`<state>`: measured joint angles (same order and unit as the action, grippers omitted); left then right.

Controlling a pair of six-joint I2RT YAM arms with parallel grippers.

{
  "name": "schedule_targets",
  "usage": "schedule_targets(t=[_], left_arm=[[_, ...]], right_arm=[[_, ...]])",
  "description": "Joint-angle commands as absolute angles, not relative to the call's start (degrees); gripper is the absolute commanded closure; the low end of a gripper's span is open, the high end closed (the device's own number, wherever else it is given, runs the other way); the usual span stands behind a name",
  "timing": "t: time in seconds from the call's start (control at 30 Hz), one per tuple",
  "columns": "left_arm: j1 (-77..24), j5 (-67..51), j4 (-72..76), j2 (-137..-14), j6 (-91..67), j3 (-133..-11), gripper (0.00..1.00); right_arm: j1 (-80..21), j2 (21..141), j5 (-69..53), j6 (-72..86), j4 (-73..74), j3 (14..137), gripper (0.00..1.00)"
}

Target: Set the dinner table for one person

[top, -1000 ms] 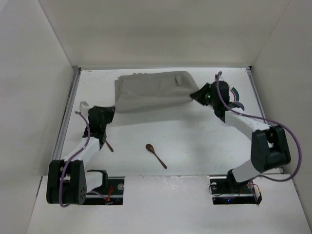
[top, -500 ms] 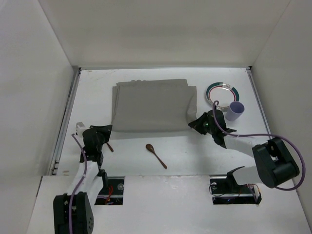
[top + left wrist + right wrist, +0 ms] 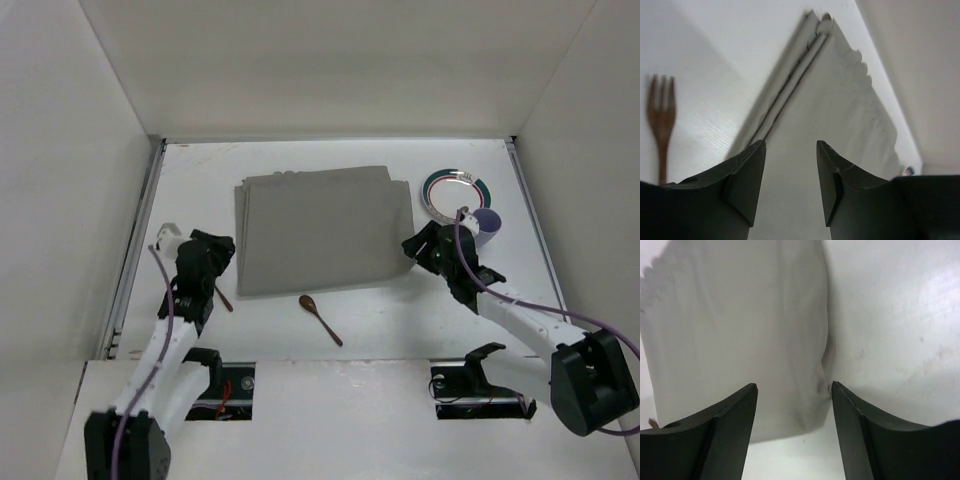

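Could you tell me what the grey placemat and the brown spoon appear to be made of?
The placemat looks like matte grey cloth: soft folded layers, scalloped edge. The spoon looks like dark matte wood, judging by its brown colour; plastic is possible.

White walls (image 3: 330, 70) enclose the dinner table (image 3: 395, 322) on three sides.

Table (image 3: 380, 320): white, matt, smooth. Placemat (image 3: 315, 230): grey cloth, matt, soft creases, scalloped edge. Spoon (image 3: 320, 318) & fork (image 3: 661, 120): brown wood, dull finish. Plate (image 3: 452, 188): smooth, slight shine, material unclear. Cup (image 3: 488, 222): pale purple, prob. plastic. Left gripper (image 3: 790, 145), right gripper (image 3: 794, 387): black matt plastic.
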<state>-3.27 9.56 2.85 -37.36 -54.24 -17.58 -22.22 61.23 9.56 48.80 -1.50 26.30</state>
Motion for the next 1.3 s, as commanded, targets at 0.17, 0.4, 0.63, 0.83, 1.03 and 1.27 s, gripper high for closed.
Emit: schedule_targets(t=[0.17, 0.4, 0.63, 0.83, 1.03, 1.27], left_arm=[[-16.6, 19.2, 8.3, -74.9, -39.7, -42.7, 0.61], [-12.7, 18.0, 9.8, -95.2, -32.1, -57.8, 0.63], [-11.3, 14.7, 10.9, -105.1, -27.3, -67.1, 0.65], [-9.7, 13.5, 10.3, -108.8, -25.7, -70.0, 0.65], [-9.5, 13.0, 10.5, -111.0, -24.3, -70.5, 0.67], [-9.4, 12.4, 10.6, -112.6, -23.8, -71.0, 0.75]], right_arm=[[-20.1, 70.6, 14.5, 38.8, -2.5, 39.8, 0.69], [-19.7, 77.4, 11.3, 37.4, -6.2, 42.9, 0.59], [-20.9, 79.9, 9.8, 37.6, -10.0, 41.8, 0.56], [-21.8, 81.2, 9.4, 38.1, -11.8, 41.4, 0.48], [-21.8, 81.9, 8.5, 38.2, -12.7, 41.4, 0.45], [-23.2, 81.9, 7.6, 38.6, -14.2, 41.3, 0.44]])
